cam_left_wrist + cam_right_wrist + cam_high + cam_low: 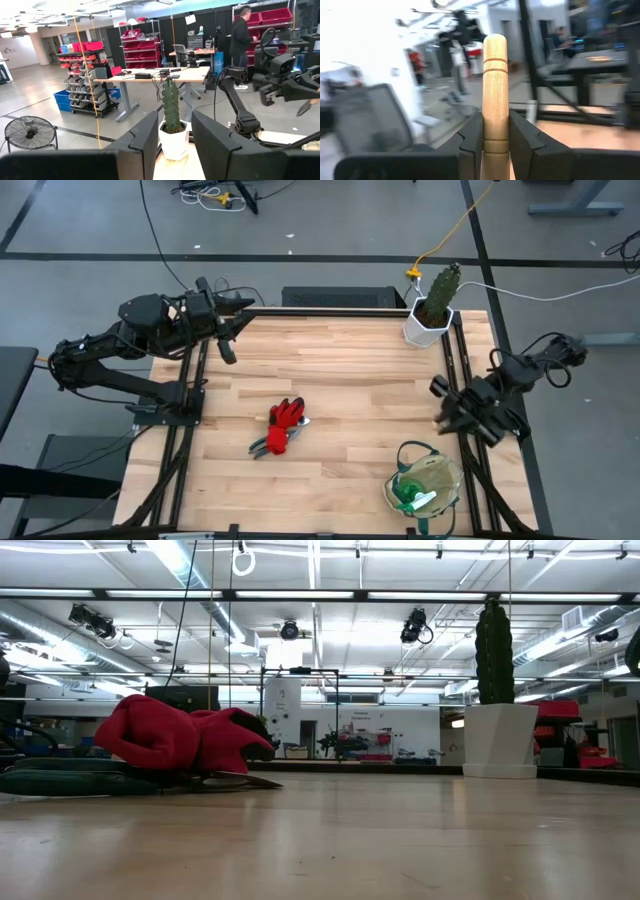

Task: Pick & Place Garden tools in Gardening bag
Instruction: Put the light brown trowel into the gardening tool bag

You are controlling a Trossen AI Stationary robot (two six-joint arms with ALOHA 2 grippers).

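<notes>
My right gripper (440,415) (496,125) is at the table's right edge, just beyond the beige gardening bag (430,475), and is shut on the wooden handle of a trowel (495,75). The trowel's blade shows at the right edge of the left wrist view. A green-and-white spray bottle (412,497) lies inside the bag. Red gloves (287,414) (180,735) lie on dark-handled pruners (268,445) (60,780) in the middle of the table. My left gripper (232,335) (174,130) is open and empty above the table's far left corner. My right gripper pinches the trowel's wooden handle (495,142) between its two fingers (472,137), on the part away from the rounded free end (495,40). The handle runs on past the fingertips. The high view does not show how the trowel sits over the table.
A green cactus in a white pot (432,310) (172,135) (495,730) stands at the far right corner. Bare wooden tabletop (350,370) lies between the gloves, the pot and the bag. A person (242,35) stands in the room beyond the table.
</notes>
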